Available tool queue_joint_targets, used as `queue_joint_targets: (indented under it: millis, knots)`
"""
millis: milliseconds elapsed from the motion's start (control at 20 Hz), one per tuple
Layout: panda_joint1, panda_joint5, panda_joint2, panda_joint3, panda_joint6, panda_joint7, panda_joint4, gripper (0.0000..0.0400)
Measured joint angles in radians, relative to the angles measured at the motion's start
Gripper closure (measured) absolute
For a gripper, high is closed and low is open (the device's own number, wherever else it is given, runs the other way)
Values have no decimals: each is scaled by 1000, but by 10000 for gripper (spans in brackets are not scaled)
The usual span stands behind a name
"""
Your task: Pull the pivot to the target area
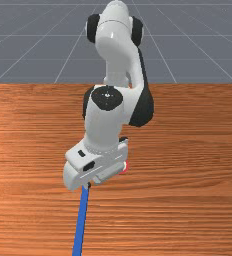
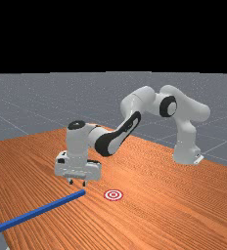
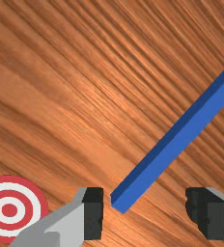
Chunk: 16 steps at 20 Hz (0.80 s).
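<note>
Gripper [image 2: 78,184] is hovering just above one end of the blue bar [image 2: 39,211], which I'm taking to be the pivot, fingers [image 3: 93,213] spread, nothing pinched. From the wrist view, the bar's end sits below the gap, closer to one finger than the other, and the bar runs off at a slant to the line between them.

The rest lies flat on the wood table [image 2: 174,215], running out toward the far view's left, where the other end looks like it pokes past the edge. Target [image 2: 113,195] is near the close end, off to its side, apart from it.

Handling-wise, my guess is stiff and straight, no bend to worry about, not fragile, probably light for its length. Smooth sides, so it could slip if I only nip a corner. I'd take it a little in from the close end, after twisting the hand so the pads land flat on its two long sides, then lower and squeeze. Grabbing that far off-center means the long tail will want to swing, so I'd drag it slow and low rather than lift.
</note>
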Motion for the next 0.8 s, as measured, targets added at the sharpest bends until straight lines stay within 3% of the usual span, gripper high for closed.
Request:
queue_joint_targets:
  millis: [100, 150, 200, 250, 300, 350, 400, 550, 700, 800]
  knots:
    - [-19, 27, -2, 24, 1, -26, 0, 54]
    - [-30, 44, -5, 39, 11, -41, -9, 33]
    - [-29, 44, -38, 39, 95, -38, -84, 20]
    - [-29, 44, -47, 39, 138, -37, -114, 12]
    - [-29, 44, -34, 39, 122, -37, -96, 7]
    - [-27, 54, 14, 32, 35, 12, -6, 4]
    - [-27, 54, 22, 32, 40, 15, -2, 3]
    - [-65, 94, 63, 87, 51, -78, 25, 0]
    - [-41, 62, 94, 47, 76, -19, 33, 0]
    - [-48, 75, 106, 40, 65, 24, 50, 0]
